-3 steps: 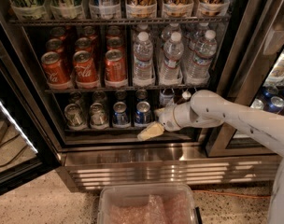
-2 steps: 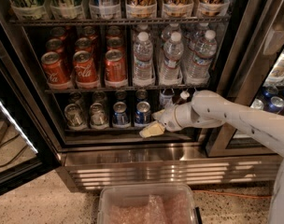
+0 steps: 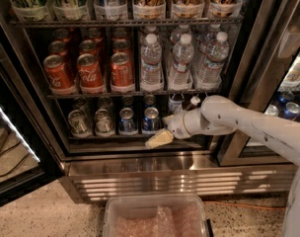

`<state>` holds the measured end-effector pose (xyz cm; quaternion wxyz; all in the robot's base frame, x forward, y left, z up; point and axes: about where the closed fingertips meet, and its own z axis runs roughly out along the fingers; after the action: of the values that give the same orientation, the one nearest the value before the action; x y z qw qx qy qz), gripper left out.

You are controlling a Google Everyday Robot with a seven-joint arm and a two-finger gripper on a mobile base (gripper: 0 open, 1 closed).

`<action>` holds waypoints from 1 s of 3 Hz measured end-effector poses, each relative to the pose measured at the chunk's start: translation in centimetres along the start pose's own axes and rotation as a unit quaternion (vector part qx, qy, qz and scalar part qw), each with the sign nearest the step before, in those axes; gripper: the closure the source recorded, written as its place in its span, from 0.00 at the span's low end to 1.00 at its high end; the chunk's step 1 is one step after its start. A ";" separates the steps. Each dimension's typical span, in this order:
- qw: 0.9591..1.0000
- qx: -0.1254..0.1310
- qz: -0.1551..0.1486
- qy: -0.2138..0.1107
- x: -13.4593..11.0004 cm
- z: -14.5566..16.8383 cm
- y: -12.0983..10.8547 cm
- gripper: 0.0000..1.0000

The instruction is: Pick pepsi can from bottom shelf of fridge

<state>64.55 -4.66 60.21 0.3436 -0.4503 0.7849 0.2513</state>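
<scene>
Speckled floor (image 3: 36, 214) runs up to the fridge (image 3: 140, 163), whose door stands open on dark wire shelves; start from there and look at the gripper (image 3: 161, 137).

It hangs at the front of the bottom shelf (image 3: 110, 138), level with the rail, and it is wide open; it clasps nothing that you can see. Against the last second it has hardly shifted; the white arm (image 3: 239, 122) reaches in from the right on the same line, so what you have is a pause at the shelf's mouth, not an approach under way.

The pepsi can (image 3: 151, 119) stands upright on that shelf just up and left of the gripper, near it but apart, and it has not stirred; so the pick is still wholly ahead of you. Just beside it on the left is another dark can (image 3: 127, 121) whose label you cannot read; further left stand the silver-grey cans (image 3: 79, 123).

One shelf up, the red Coca-Cola cans (image 3: 91, 72) sit at left and the water bottles (image 3: 182, 58) at right, directly over the gripper. Below the shelf is the slatted base grille (image 3: 179, 184), and nearer the camera a clear plastic bin (image 3: 110, 216) sits on the floor.

You will likely need to lift a little and ease left and inward to bracket the blue can; mind the front rail and its neighbour.
</scene>
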 end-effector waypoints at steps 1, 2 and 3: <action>1.000 0.000 0.000 0.000 0.0 0.0 0.0 0.13; 1.000 0.000 -0.002 0.002 -0.3 1.7 -0.5 0.27; 1.000 -0.011 -0.021 -0.001 -1.5 4.2 -0.2 0.28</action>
<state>66.63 -0.98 58.68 0.3448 -0.4699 0.7721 0.2534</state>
